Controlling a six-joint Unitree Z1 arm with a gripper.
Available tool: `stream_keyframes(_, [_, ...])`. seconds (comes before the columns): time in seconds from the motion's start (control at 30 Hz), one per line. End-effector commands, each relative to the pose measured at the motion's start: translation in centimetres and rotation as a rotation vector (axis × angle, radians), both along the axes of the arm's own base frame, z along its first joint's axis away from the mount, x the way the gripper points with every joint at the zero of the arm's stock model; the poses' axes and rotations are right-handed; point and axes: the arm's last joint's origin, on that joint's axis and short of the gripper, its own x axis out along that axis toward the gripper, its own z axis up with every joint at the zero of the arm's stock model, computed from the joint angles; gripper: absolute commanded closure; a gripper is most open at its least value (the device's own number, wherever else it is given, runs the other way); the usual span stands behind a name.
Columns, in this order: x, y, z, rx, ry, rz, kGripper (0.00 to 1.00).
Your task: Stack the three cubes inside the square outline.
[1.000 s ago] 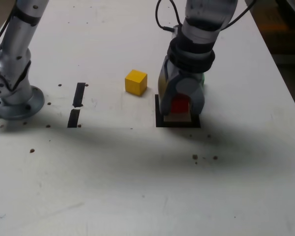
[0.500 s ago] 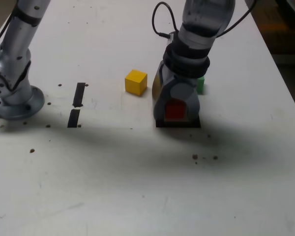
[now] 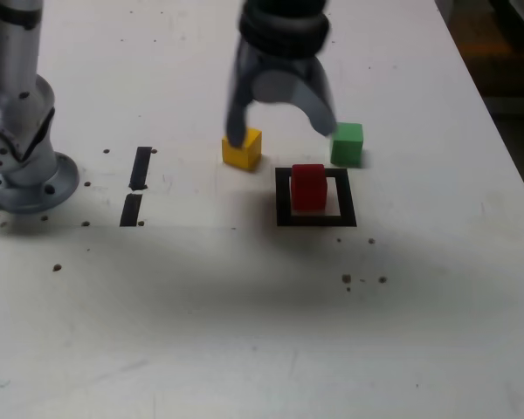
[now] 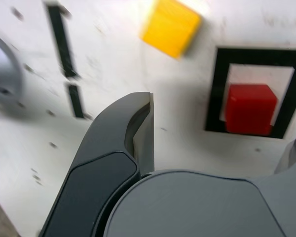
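Hovering above the white counter [image 3: 262, 349], grey two-fingered gripper [image 3: 282, 133] with jaws spread wide, nothing between them. One fingertip [image 3: 236, 138] overlapping the small yellow cube [image 3: 242, 148] in the exterior view; contact not determinable. Other fingertip just beside the small green cube [image 3: 347, 144], on that view's left of it.

Small solid red cube [image 3: 308, 187] resting upright inside the black tape square outline [image 3: 284, 196] with white interior, free of the gripper, nothing stacked on it. Sitting toward the near edge of the white interior in the wrist view [image 4: 250, 108], with the black frame [image 4: 218, 89] visible around it.

Yellow cube on bare counter outside the outline, up and to the exterior view's left of it; seen blurred in the wrist view [image 4: 171, 27]. Green cube also outside the outline, just beyond its far corner on the exterior view's right.

Two short black tape strips [image 3: 138, 185] lying end to end, well apart from the outline toward the exterior view's left. Silver arm base [image 3: 22, 166] standing at that view's left edge. Scattered dark specks [image 3: 363, 279] on the counter nearer the camera.
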Motion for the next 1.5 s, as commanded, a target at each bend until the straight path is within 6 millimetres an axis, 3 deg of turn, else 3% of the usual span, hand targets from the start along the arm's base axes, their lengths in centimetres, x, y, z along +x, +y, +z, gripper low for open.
stream_keyframes(0.0, [-2.8,0.9,2.0,0.022,-0.060,-0.060,0.00])
stream_keyframes(0.13, [-5.7,2.1,1.9,0.061,-0.058,-0.173,0.00])
stream_keyframes(0.23, [-6.2,2.9,0.7,0.069,-0.006,-0.235,0.01])
stream_keyframes(0.57, [-1.3,4.1,-5.5,0.064,0.059,-0.317,0.03])
stream_keyframes(0.8, [-0.9,4.3,-7.7,0.065,0.081,-0.302,0.10])
stream_keyframes(0.97, [-1.3,4.3,-9.0,0.064,0.098,-0.282,0.21])
stream_keyframes(1.23, [-1.2,4.3,-9.7,0.070,0.066,-0.261,0.63])
stream_keyframes(1.47, [-1.3,4.3,-9.2,0.070,0.055,-0.254,0.83])
